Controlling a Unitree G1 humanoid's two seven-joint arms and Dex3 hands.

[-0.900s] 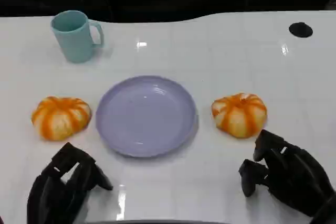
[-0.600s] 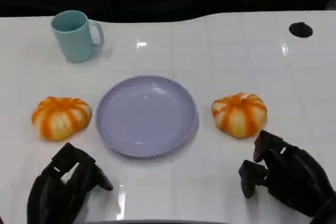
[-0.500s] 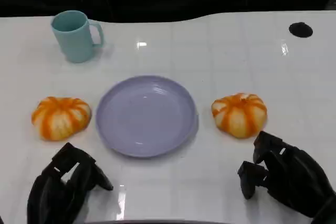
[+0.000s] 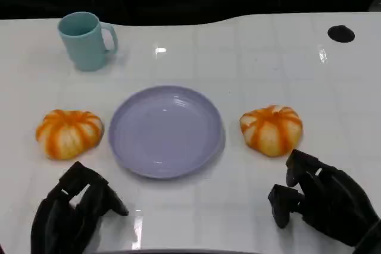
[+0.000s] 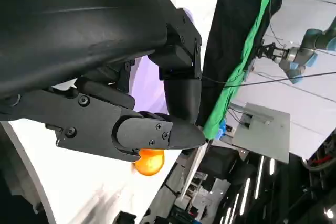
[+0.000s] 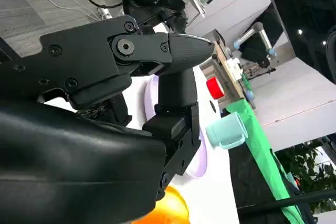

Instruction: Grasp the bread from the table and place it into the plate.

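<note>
bare desk [image 4: 238,57] lies all round the lilac plate [image 4: 165,130]. obstacles: one pumpkin-shaped bread [image 4: 69,132] left of the plate, another bread [image 4: 271,129] right of it, teal mug [image 4: 86,40] behind-left.

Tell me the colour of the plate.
The plate is plain pale lilac, clearest in the head view.

The plate [image 4: 165,131] lies on the table [image 4: 250,57] near its middle, with one bread [image 4: 69,133] just beside it on the left and another bread [image 4: 271,129] just beside it on the right, neither touching it. The mug [image 4: 85,40] stands behind the left bread, toward the far left of the table, well apart from the plate. The left hand [image 4: 74,211] is in front of the left bread and the right hand [image 4: 318,200] in front of the right bread, both at the near edge.
</note>
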